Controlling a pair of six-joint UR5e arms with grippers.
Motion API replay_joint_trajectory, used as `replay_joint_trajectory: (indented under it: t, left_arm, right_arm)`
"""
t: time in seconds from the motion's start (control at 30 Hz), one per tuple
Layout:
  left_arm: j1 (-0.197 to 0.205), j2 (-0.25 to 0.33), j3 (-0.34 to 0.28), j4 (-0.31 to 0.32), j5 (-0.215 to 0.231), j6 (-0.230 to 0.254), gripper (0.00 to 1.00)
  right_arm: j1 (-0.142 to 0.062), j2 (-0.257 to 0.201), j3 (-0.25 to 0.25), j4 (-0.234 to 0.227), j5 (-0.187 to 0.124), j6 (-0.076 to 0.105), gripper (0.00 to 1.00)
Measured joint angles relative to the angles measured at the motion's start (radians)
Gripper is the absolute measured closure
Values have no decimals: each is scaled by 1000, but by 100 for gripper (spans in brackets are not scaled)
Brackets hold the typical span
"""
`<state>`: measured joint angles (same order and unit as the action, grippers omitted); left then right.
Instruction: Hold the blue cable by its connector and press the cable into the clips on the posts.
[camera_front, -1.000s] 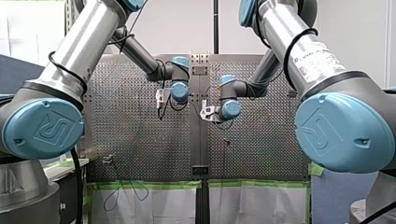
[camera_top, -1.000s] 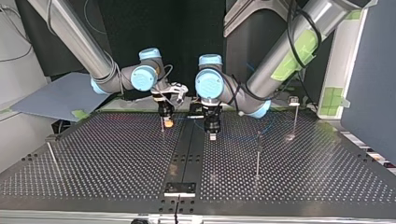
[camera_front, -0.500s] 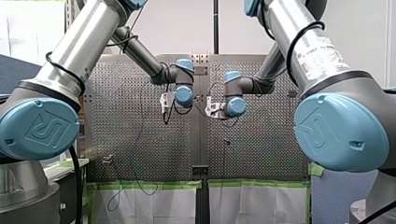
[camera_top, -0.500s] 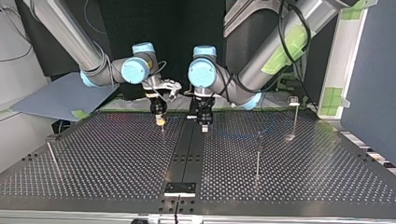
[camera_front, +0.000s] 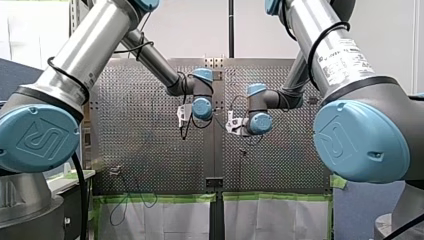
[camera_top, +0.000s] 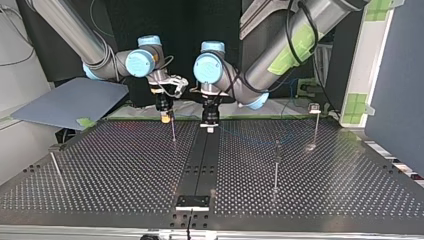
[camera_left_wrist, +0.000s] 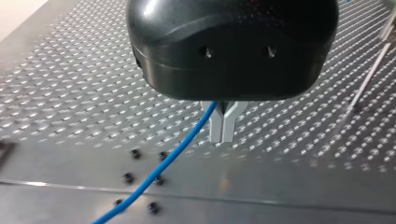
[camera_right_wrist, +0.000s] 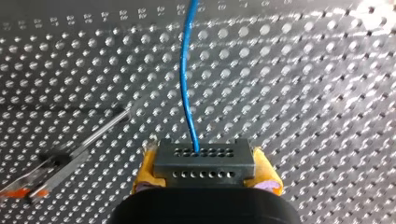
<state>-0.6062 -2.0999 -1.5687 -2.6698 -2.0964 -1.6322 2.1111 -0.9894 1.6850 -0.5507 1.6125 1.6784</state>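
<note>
In the right wrist view my right gripper (camera_right_wrist: 204, 161) is shut with its yellow pads (camera_right_wrist: 147, 164) on a grey connector block (camera_right_wrist: 204, 169). The blue cable (camera_right_wrist: 186, 84) leaves that block and runs ahead over the perforated table. Further along, the blue cable (camera_left_wrist: 164, 158) passes between the metal fingers (camera_left_wrist: 215, 125) of my left gripper (camera_left_wrist: 222, 133), which are shut on it, and trails away under the gripper. In the top view my right gripper (camera_top: 165, 120) and my left gripper (camera_top: 210, 128) hang side by side near the table's far edge, above a thin post (camera_top: 173, 134).
Clip posts stand at the top view's right (camera_top: 276, 152) and far right (camera_top: 316, 120), and a leaning post (camera_top: 54, 164) at its left. A post with an orange-marked clip (camera_right_wrist: 28, 190) lies beside my right gripper. A black plate (camera_top: 192, 201) sits at the near edge.
Both grippers have moved toward the table's far edge and to the top view's left, and sit a little lower in the front view. Each keeps its grip: connector in the right, cable in the left.
</note>
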Motion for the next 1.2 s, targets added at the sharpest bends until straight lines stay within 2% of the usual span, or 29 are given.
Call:
replay_joint_trajectory:
  t: [0.13, 0.4, 0.63, 0.93, 1.2]
  left_arm:
    - [-13, -38, 0, 35, 1, -19, 99]
    - [-45, -98, -1, 91, -1, -46, 99]
    - [-81, -147, 0, 140, -1, -71, 99]
    - [-106, -171, 0, 183, -1, -107, 99]
    - [-114, -178, 0, 216, 3, -113, 99]
  right_arm:
    - [-10, 1, 32, -32, -1, 5, 100]
    - [-28, 2, 95, -95, -5, -1, 100]
    - [-48, 3, 153, -160, -16, 2, 100]
    - [-77, 10, 200, -249, -30, 0, 100]
    - [-103, 69, 208, -290, -45, 0, 100]
